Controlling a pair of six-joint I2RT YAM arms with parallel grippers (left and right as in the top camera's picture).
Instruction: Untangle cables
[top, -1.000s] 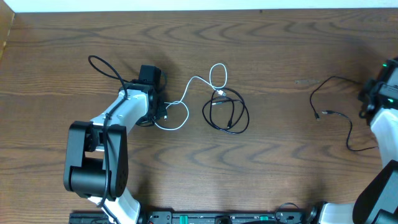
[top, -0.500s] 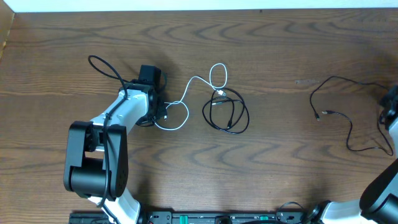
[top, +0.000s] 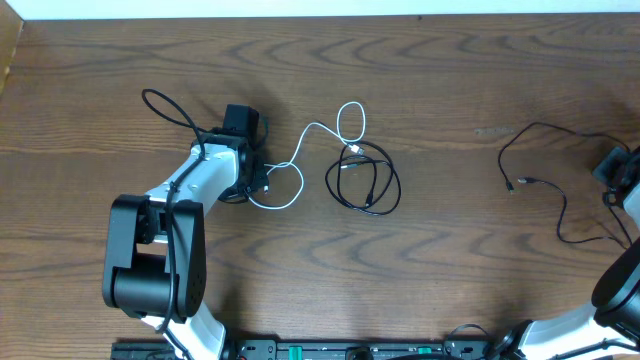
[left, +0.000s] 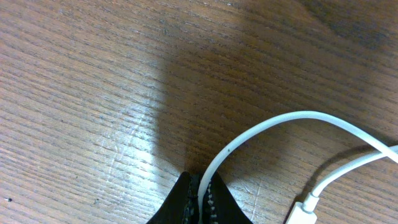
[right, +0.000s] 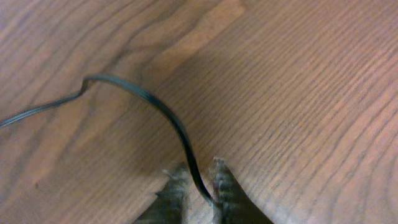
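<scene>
Left gripper (left: 201, 194), centre-left, pinches thin white cable (left: 298, 116). Right gripper (right: 200, 185), far right edge, is closing on thin black cable (right: 166, 114).

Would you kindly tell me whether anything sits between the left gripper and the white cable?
Nothing visible does. The left gripper is shut on the white cable, which runs straight into its closed jaws in the wrist view. Farther along, that cable's far end reaches the black coil at mid-table.

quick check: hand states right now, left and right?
Left hand: closed, holding the white cable.
Right hand: slightly open, closing on the black cable.
</scene>
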